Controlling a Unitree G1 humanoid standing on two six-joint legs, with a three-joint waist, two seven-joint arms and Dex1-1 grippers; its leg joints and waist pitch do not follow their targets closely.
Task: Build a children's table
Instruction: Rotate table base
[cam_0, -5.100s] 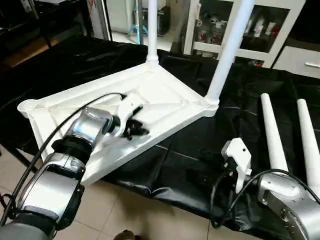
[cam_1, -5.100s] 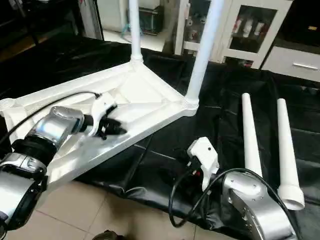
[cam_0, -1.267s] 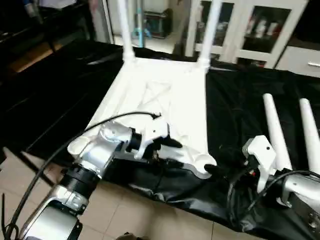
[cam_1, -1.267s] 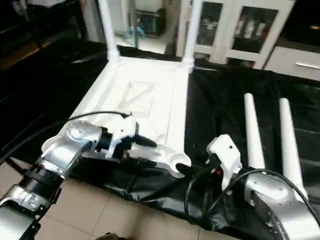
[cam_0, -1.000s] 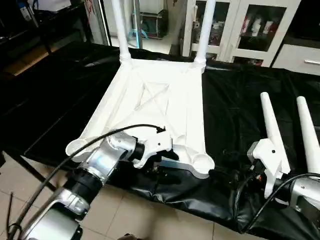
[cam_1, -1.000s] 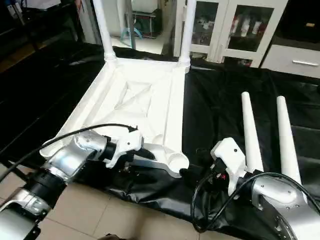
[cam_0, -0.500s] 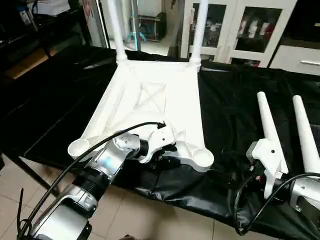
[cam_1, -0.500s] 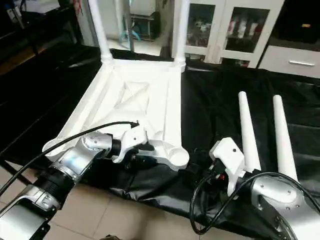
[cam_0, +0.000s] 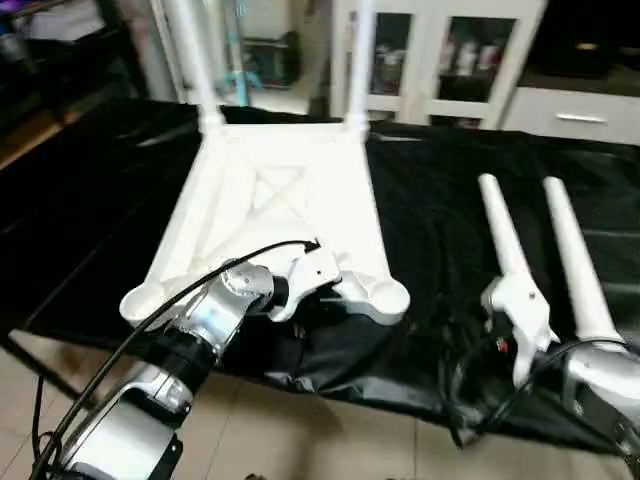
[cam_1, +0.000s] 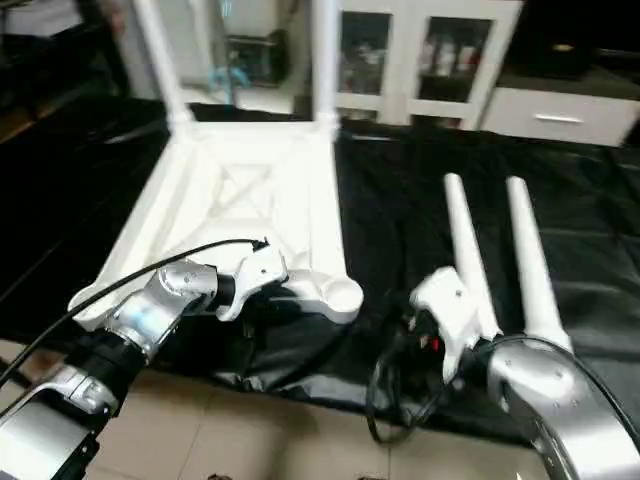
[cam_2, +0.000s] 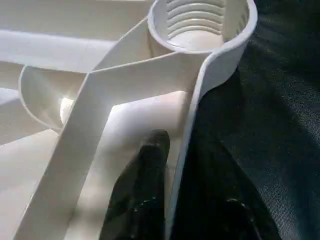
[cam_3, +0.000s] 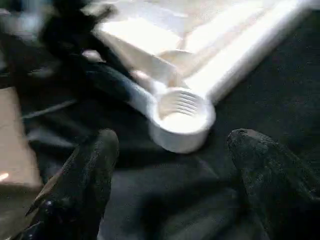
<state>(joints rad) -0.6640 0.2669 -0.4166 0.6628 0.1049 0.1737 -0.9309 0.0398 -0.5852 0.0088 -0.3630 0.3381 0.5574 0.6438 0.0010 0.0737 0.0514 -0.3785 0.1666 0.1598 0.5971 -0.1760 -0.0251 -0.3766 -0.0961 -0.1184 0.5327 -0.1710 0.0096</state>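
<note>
You will find no legible text, label, brand mark, number or sign anywhere in these views. The items on the shelves behind the glass cabinet doors may carry labels, but they are too small and blurred for you to read.
</note>
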